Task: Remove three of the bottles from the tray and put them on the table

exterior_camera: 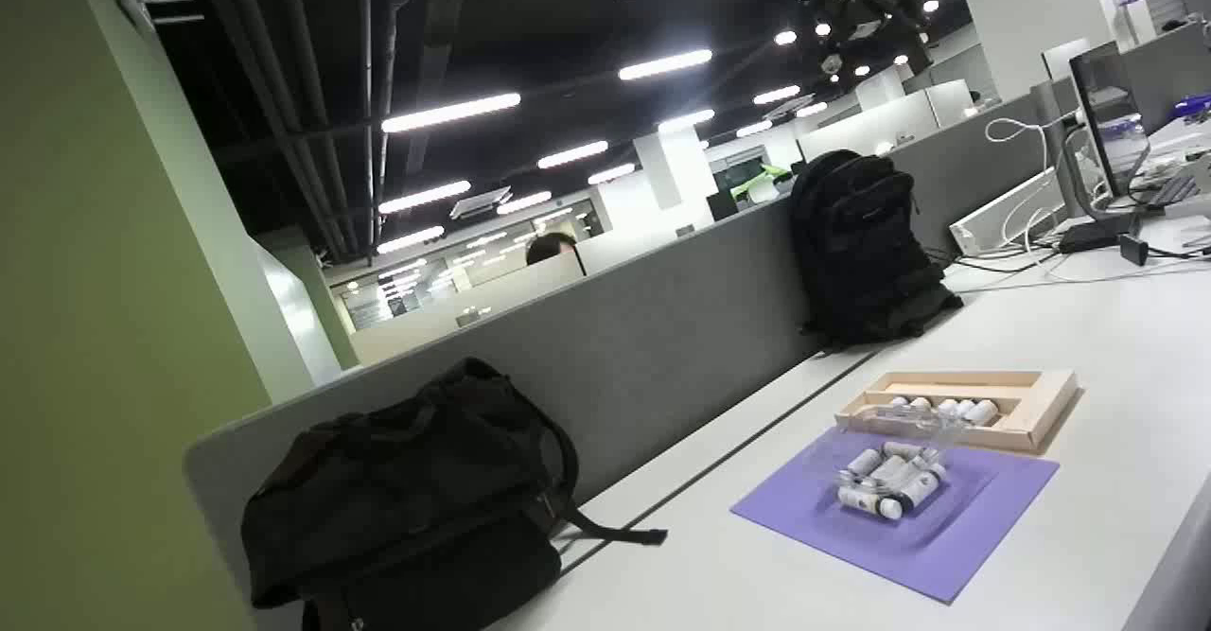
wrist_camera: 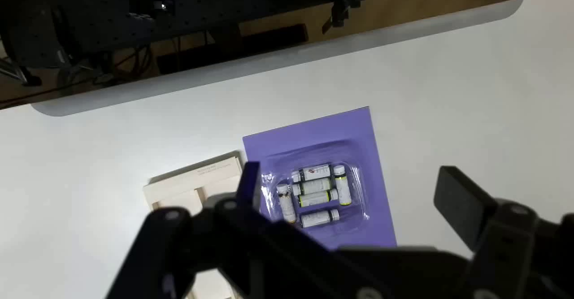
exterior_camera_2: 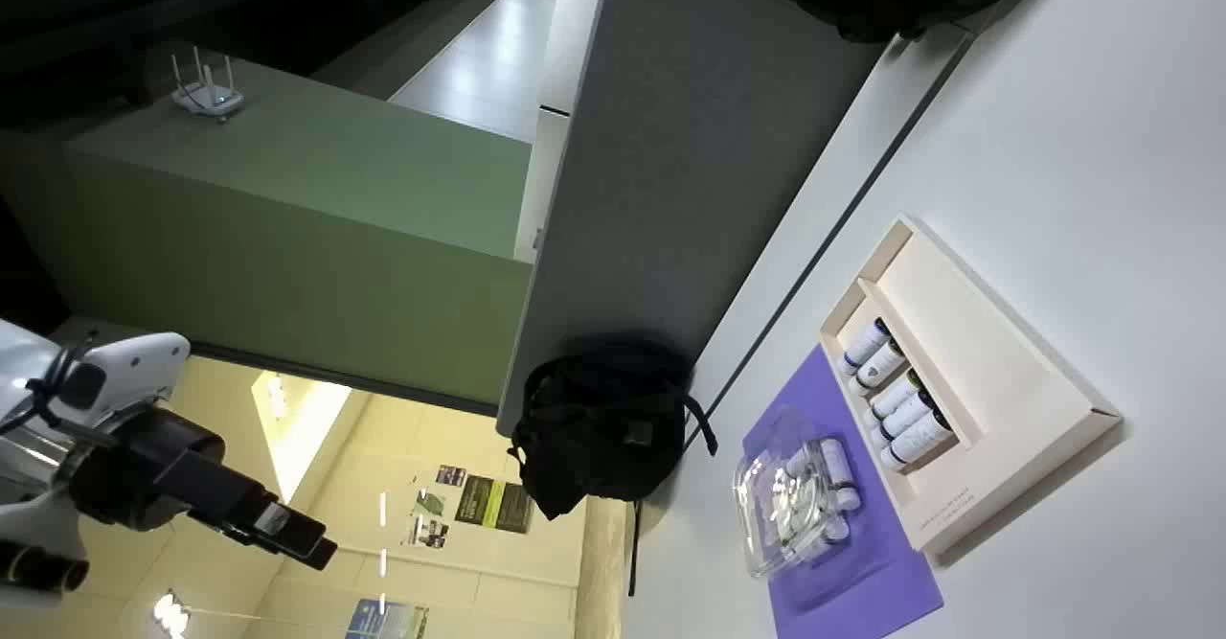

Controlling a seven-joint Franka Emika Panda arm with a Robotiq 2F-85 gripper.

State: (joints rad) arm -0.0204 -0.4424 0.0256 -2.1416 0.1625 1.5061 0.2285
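The shallow wooden tray [exterior_camera: 1052, 415] lies on the pale table [exterior_camera: 1135, 357]; the tray also shows in an exterior view [exterior_camera_2: 961, 513] and partly in the wrist view [wrist_camera: 193, 183]. Several small white-labelled bottles [exterior_camera_2: 918, 438] lie side by side in one compartment of it. In the wrist view my gripper hides these. More bottles [wrist_camera: 315, 172] lie in a clear plastic container [exterior_camera_2: 750, 524] beside the tray. My gripper [wrist_camera: 352, 180] is open, with nothing between its fingers, high above the table. It also shows in an exterior view [exterior_camera_2: 306, 538], away from the bottles.
A purple mat [exterior_camera: 984, 536] lies under the clear container and adjoins the tray. A grey divider [exterior_camera: 662, 319] runs along the back, with a black bag [exterior_camera: 407, 480] and a black backpack [exterior_camera: 866, 243] against it. A monitor [exterior_camera: 1107, 120] and cables stand farther along.
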